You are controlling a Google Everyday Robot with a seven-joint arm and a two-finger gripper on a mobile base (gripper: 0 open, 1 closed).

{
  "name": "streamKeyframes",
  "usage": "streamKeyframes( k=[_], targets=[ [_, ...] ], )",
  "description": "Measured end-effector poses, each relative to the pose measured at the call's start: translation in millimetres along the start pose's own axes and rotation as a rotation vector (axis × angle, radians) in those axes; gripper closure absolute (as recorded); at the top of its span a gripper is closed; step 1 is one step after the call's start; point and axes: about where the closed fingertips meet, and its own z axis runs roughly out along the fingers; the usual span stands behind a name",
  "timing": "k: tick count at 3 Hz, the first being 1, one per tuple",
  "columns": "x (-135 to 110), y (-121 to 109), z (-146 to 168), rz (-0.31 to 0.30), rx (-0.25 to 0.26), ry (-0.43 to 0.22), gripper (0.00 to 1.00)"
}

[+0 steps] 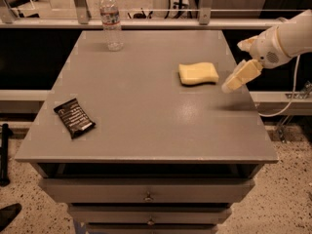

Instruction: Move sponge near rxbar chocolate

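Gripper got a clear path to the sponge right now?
Likely yes. The gripper hangs just right of the sponge, with nothing between them on the table; the bottle and bar sit well away.

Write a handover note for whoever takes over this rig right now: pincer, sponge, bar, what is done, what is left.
Pincer: in the air over the table's right side, just right of the sponge, apart from it.
Sponge: flat on the table, right of centre, toward the back.
Bar: front left, far from the sponge.
Bottle: upright, back left.
Done: nothing; the sponge is not gripped.
Left: grasp the sponge, carry it front left, set it beside the bar.
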Motion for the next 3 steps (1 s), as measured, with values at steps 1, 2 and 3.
streamKeyframes(
  k=[1,2,3],
  targets=[
    [1.0,-18.3,26.6,0.058,-0.003,-0.064,0.0],
    [3.6,-27.4,49.6,0.107,-0.012,-0.095,0.0],
    [0.0,-28.6,70.5,0.139,-0.033,-0.105,0.16]
  ],
)
